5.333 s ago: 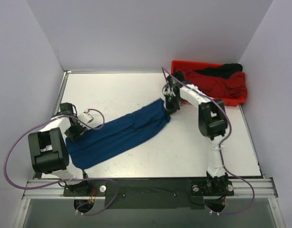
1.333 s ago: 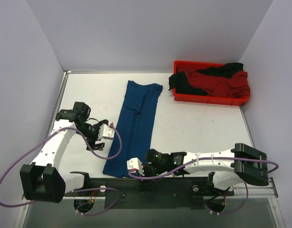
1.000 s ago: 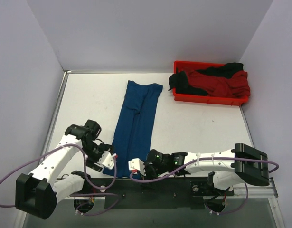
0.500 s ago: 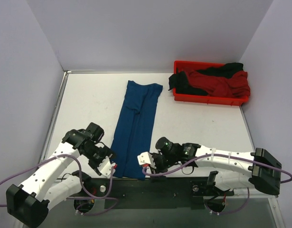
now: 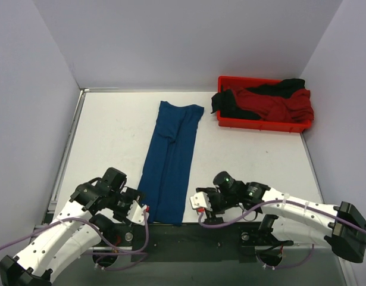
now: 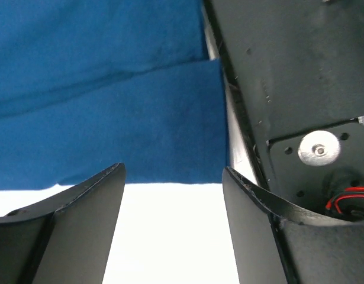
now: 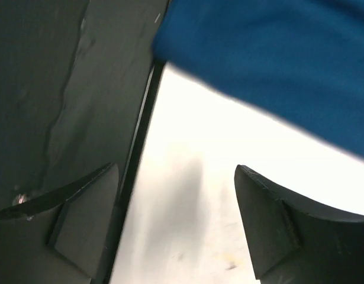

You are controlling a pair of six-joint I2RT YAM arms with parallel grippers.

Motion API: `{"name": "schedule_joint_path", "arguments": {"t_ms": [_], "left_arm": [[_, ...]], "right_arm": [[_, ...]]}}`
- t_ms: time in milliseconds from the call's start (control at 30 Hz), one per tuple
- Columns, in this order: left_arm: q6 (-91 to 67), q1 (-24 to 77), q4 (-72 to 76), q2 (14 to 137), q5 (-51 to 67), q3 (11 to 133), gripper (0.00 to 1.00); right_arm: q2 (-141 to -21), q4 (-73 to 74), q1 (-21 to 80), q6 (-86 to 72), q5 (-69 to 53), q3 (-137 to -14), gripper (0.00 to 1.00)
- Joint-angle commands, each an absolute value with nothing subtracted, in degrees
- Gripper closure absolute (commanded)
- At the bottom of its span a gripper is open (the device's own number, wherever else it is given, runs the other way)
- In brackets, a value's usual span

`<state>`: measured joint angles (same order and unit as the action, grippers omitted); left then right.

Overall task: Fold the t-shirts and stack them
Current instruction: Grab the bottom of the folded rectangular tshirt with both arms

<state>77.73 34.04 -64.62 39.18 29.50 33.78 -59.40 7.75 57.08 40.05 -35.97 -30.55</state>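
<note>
The dark navy-blue t-shirt [image 5: 171, 161] lies flat on the white table as a long folded strip, running from the far middle to the near edge. My left gripper [image 5: 141, 209] sits open just left of its near end, and my right gripper [image 5: 200, 201] sits open just right of it. In the left wrist view the left gripper [image 6: 173, 170] spans bare table with the t-shirt [image 6: 110, 112] just ahead of its tips. The right gripper [image 7: 176, 170] is empty too, with the t-shirt [image 7: 276, 59] just to its left. Red [image 5: 281, 106] and black [image 5: 229, 107] t-shirts lie heaped in the tray.
A red plastic tray [image 5: 263, 126] stands at the far right corner. The black base plate and metal rail [image 5: 188, 232] run along the near edge, right below both grippers and the shirt's near end. Walls close in the left, back and right sides.
My right gripper has slid right, off the shirt's near end, to the bare table beside it. The left arm has drawn back toward the near edge. The navy shirt has not moved.
</note>
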Motion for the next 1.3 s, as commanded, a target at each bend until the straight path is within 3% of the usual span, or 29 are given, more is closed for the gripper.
{"name": "schedule_joint_path", "arguments": {"t_ms": [0,200,500,633,733,867,1133,1267], "left_arm": [[77.52,27.88,-60.29,39.46,28.20,33.48,0.23],[78.39,30.58,-64.86,42.89,28.22,36.29,0.26],[100.96,33.31,-71.26,52.55,29.36,38.49,0.25],[116.44,32.79,-70.24,57.13,15.51,36.48,0.28],[125.81,29.19,-74.24,57.83,20.81,38.76,0.26],[126.22,30.32,-73.32,55.04,25.66,36.04,0.25],[125.51,32.87,-64.62,53.43,24.36,29.27,0.26],[123.75,32.78,-58.72,56.33,22.59,28.30,0.35]], "right_arm": [[-50.30,3.86,57.83,42.45,-30.61,-22.50,0.24],[-54.73,5.53,55.72,42.63,-35.13,-27.14,0.25],[-73.45,18.36,61.08,51.67,-41.47,-43.85,0.33],[-81.97,24.08,66.35,58.09,-42.89,-51.83,0.35],[-86.12,23.73,68.99,58.45,-43.95,-54.14,0.35],[-91.49,22.24,71.54,58.36,-42.98,-55.28,0.38],[-94.83,21.88,70.40,55.46,-41.48,-57.04,0.41],[-96.76,21.53,70.22,54.06,-40.87,-58.00,0.46]]}}
